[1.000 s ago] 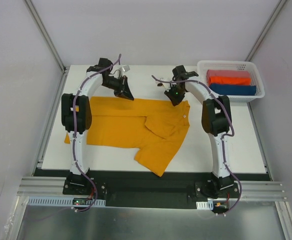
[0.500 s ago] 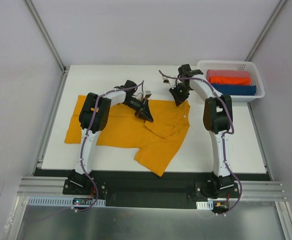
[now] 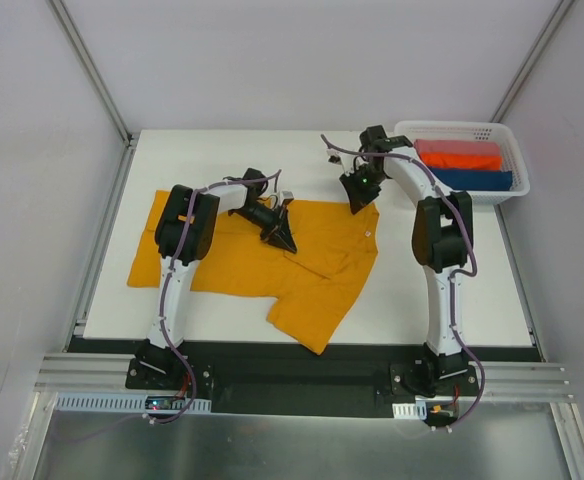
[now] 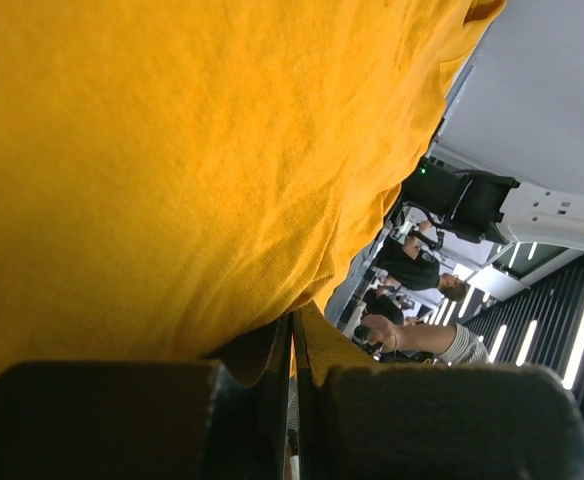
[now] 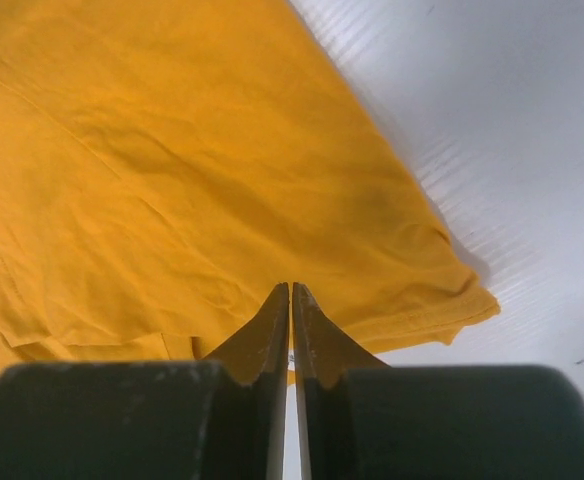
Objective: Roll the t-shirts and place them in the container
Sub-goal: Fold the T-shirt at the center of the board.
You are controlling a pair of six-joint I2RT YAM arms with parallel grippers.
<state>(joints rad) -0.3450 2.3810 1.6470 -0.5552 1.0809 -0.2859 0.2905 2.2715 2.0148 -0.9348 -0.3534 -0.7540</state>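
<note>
Left claw (image 3: 285, 239) and right claw (image 3: 356, 199) both pinched closed, tips angled downward.

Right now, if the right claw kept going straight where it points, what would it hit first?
The yellow t-shirt: the shut right claw points into the cloth near its edge. Its tips seem almost on the cloth already, though depth is unclear.

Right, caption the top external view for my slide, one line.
Left gripper and right gripper, both shut, on a mustard t-shirt spread over the table; basket of folded clothes far right.
</note>
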